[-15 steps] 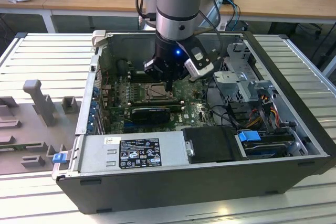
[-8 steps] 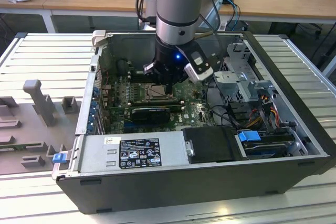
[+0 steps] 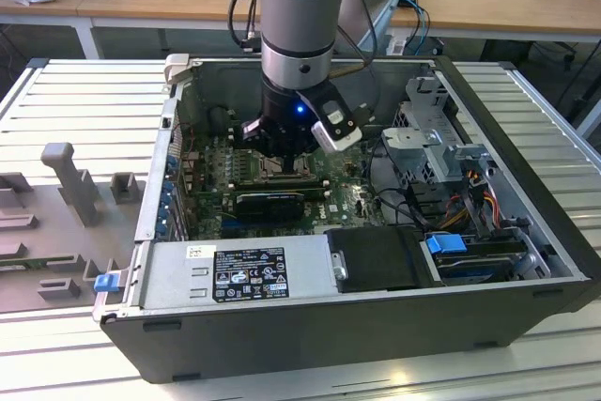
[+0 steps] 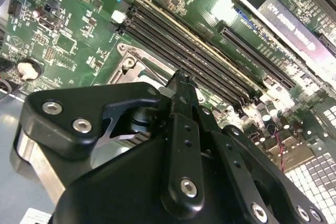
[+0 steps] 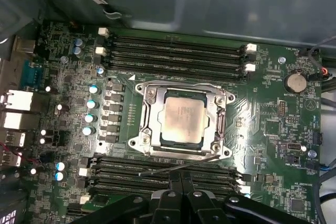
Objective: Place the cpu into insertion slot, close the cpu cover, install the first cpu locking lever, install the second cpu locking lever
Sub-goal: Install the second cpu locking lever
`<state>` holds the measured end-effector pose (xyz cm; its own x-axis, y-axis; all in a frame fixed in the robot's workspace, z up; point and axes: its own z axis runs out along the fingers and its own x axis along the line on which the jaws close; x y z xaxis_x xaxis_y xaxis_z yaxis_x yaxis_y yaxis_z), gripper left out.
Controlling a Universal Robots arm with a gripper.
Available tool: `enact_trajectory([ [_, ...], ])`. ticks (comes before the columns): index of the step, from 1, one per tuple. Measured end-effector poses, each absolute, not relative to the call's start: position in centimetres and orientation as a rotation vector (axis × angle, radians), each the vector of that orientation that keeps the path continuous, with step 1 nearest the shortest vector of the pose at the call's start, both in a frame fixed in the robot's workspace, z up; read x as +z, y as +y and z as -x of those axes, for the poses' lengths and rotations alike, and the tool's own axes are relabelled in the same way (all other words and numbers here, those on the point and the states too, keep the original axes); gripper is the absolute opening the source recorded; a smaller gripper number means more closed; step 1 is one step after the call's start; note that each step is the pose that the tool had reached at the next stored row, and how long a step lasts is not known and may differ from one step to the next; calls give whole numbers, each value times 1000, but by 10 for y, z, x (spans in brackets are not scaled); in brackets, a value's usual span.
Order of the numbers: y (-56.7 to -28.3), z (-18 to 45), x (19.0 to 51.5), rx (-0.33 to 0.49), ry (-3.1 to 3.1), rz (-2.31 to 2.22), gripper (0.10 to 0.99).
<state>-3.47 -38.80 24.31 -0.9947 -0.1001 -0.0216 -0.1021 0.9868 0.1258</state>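
In the first wrist view the cpu [image 5: 181, 119], a pale silver square, lies seated in the insertion slot [image 5: 134, 141] on the green motherboard. The cpu cover [image 5: 148, 109], a silvery frame, lies flat around it. A thin wire locking lever [image 5: 157, 170] slants loose along the socket's edge nearest my fingers. My gripper [image 5: 181, 179] is shut, its black fingertips just beside that lever; I cannot tell whether they touch it. In the second wrist view the gripper [image 4: 181, 80] points down at the socket corner [image 4: 127, 62]. In the exterior view the gripper [image 3: 282, 159] hangs low inside the open computer case.
Rows of black memory slots [image 5: 173, 51] flank the socket on two sides. A long black card [image 3: 272, 202] lies in front of the arm. The power supply [image 3: 235, 274], drive cage [image 3: 432, 138] and cables [image 3: 470, 204] crowd the case, whose metal walls [image 3: 155, 185] enclose the board.
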Motion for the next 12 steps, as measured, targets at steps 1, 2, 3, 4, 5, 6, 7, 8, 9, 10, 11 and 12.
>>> enact_trajectory([
  [1, -388, 35, 243, 199, 3116, 159, 106],
  [2, -388, 35, 243, 199, 3116, 158, 106],
  [3, -388, 35, 243, 199, 3116, 158, 106],
  [4, -388, 35, 243, 199, 3116, 158, 106],
  [5, -388, 35, 243, 199, 3116, 158, 106],
  [6, -388, 35, 243, 199, 3116, 158, 106],
  [7, -388, 35, 243, 199, 3116, 158, 106],
  [8, -388, 35, 243, 199, 3116, 158, 106],
  [9, -388, 35, 243, 199, 3116, 158, 106],
  [10, -388, 36, 243, 199, 3116, 158, 106],
  [11, -388, 36, 243, 199, 3116, 158, 106],
  [12, -388, 36, 243, 199, 3116, 158, 106],
])
